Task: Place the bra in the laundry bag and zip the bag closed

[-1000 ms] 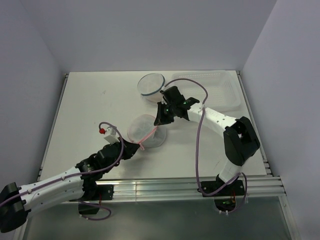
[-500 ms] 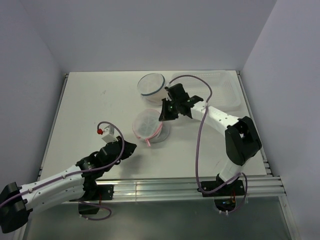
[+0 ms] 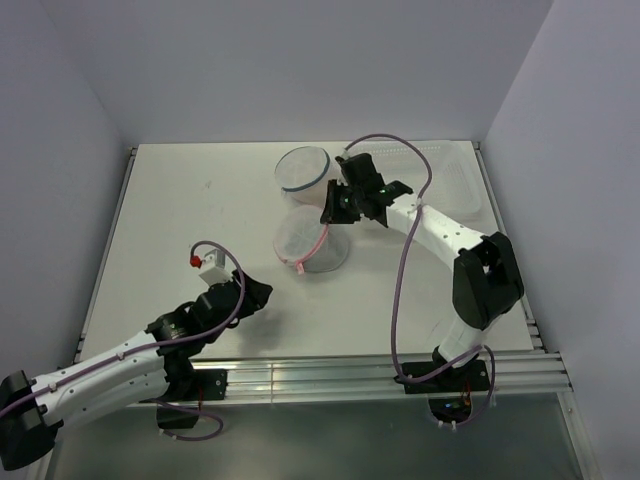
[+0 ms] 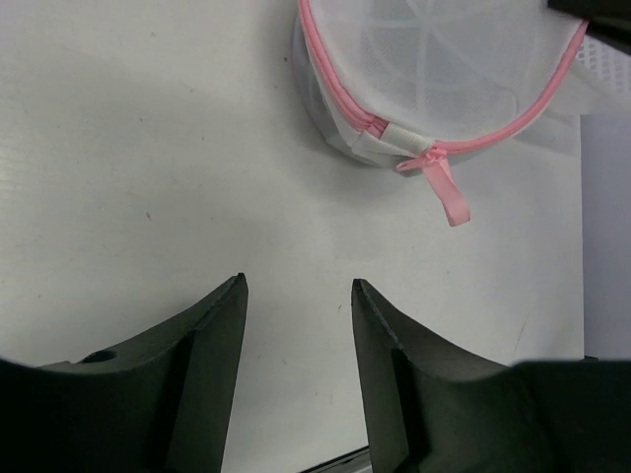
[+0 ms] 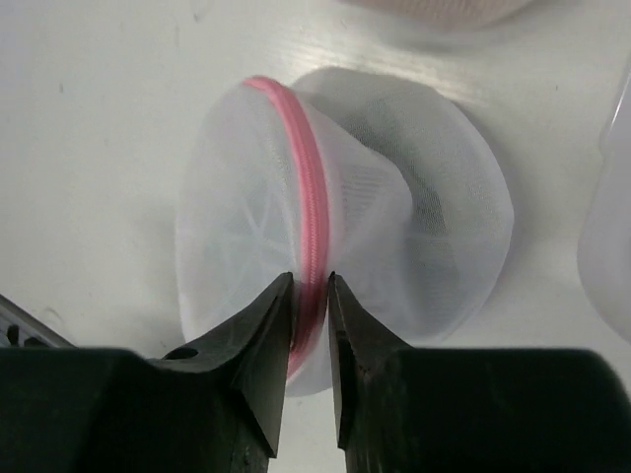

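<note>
Top view. The round white mesh laundry bag point(image 3: 312, 243), edged with a pink zip point(image 5: 312, 187), stood tilted on its edge near the middle of the white table point(image 3: 170, 220). The right gripper point(image 3: 328, 215) met the bag at its far upper rim.

Right wrist view. The jaws were narrow, and the two black fingers point(image 5: 258, 325) pressed close on either side of the pink zip. The seam ran straight between them, and the mesh spread out to both sides and beyond the tips.

Left wrist view. The left gripper point(image 4: 299, 286) was parted and held nothing, with bare table showing between its fingers. The bag lay ahead of the tips, apart from them. Its pink ribbon pull tab point(image 4: 449, 195) hung from the zip toward this gripper.

Surroundings. A round pale object with a dark rim point(image 3: 303, 168) lay just beyond the bag. A clear plastic tray point(image 3: 445, 180) sat at the far right of the table. The mesh showed only pale folds, so whether the bra was inside could not be told.
</note>
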Robot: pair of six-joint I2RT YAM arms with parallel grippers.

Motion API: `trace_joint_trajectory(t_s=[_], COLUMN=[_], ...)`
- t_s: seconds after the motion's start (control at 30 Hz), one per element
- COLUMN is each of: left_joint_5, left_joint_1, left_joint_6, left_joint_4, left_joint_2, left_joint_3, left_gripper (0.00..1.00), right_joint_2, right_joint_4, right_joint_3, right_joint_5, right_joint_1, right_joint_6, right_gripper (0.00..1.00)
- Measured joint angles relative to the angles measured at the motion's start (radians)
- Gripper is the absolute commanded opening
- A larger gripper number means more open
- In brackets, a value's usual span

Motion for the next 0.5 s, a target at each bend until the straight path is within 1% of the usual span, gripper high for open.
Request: trace_joint_trajectory(t_s=[0.07,0.1,0.13,0.2,0.23,0.4,0.5], left_joint_5=[-0.003,-0.005,-0.006,-0.007,-0.007,-0.011,-0.014], left_joint_1=[0.0,0.0,0.0,0.0,0.0,0.0,0.0], left_joint_6=[0.008,0.013,0.014,0.021,0.023,0.047,0.064], left_joint_4=[-0.002,-0.002,-0.002,-0.004,-0.005,-0.023,-0.04], left_joint_2=[0.0,0.0,0.0,0.0,0.0,-0.005,-0.018], left_joint_3=[0.006,0.008,0.009,0.013,0.016,0.058,0.092], left_gripper=[0.54,0.54,0.55,0.55,0.56,0.56,0.57], right_joint_2=[0.002,0.002,0.002,0.002,0.002,0.013,-0.001], right_joint_4=[-0.003,-0.004,-0.006,-0.011,-0.012,-0.042,-0.052], right_joint_3=[0.034,0.047,0.062,0.09,0.1,0.172,0.18], right_joint_5=[0.01,0.014,0.019,0.031,0.034,0.054,0.072], right_joint_1=[0.0,0.0,0.0,0.0,-0.001,-0.001,-0.001], right_joint_6=[-0.003,-0.003,-0.003,-0.005,-0.007,-0.006,-0.004], right_gripper=[0.36,0.4,0.47,0.53,0.59,0.67,0.74])
